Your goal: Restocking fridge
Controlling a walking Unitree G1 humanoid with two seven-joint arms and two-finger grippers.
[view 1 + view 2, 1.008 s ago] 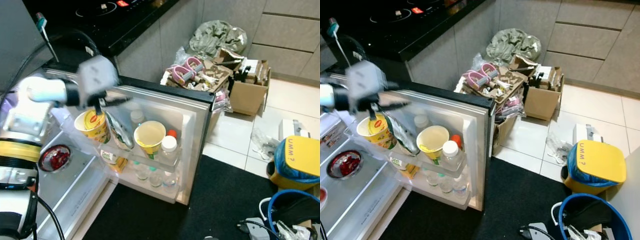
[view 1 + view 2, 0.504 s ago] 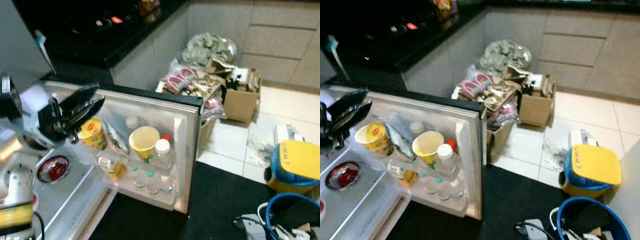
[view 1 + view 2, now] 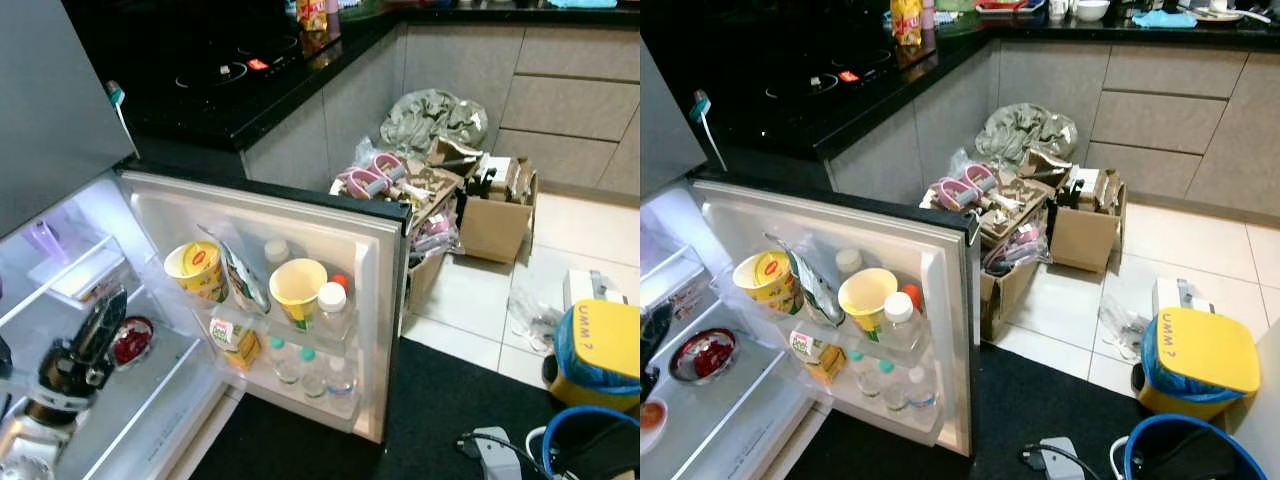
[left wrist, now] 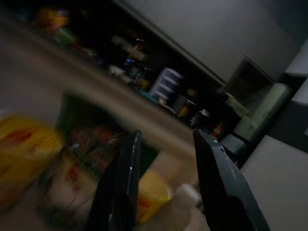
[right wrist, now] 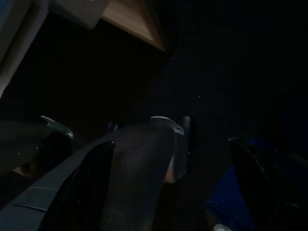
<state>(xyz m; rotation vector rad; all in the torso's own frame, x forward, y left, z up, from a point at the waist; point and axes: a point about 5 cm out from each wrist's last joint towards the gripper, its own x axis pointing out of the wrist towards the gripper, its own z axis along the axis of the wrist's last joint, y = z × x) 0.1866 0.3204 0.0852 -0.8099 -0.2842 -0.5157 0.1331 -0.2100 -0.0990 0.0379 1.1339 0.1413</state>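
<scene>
- Left eye view: the fridge (image 3: 60, 300) stands wide open, its door (image 3: 385, 300) swung out to the right over the black mat (image 3: 440, 400). Door shelf is packed tight: yellow noodle cup (image 3: 197, 271), silver pouch (image 3: 242, 280), empty yellow cup (image 3: 298, 287), white-capped bottle (image 3: 330, 312), and small bottles (image 3: 300, 365) on the lower rack. Inside, the glass shelf (image 3: 150, 390) has open room apart from a red bowl (image 3: 130, 340) and a small white bowl. The left gripper (image 3: 95, 335) hangs in front of that shelf just beside the red bowl, jaws close together with only a narrow gap, nothing in them.
- Right eye view: same scene. Floor right of the door is crowded: cardboard box (image 3: 1085, 225) and a heap of clutter (image 3: 990, 195) by the cabinets, yellow-lidded bin (image 3: 1195, 360), and a blue bucket (image 3: 1190, 460) at the bottom edge. The black counter (image 3: 840, 90) runs behind the open door, right up to its top edge.
- Left wrist view: blurry, but two black fingers (image 4: 120, 187) are parted a little with empty air between them, pointing toward the yellow cups on the door shelf.
- Right wrist view: very dark. The right gripper (image 5: 168, 187) hangs low, fingers spread wide, gripping nothing.
</scene>
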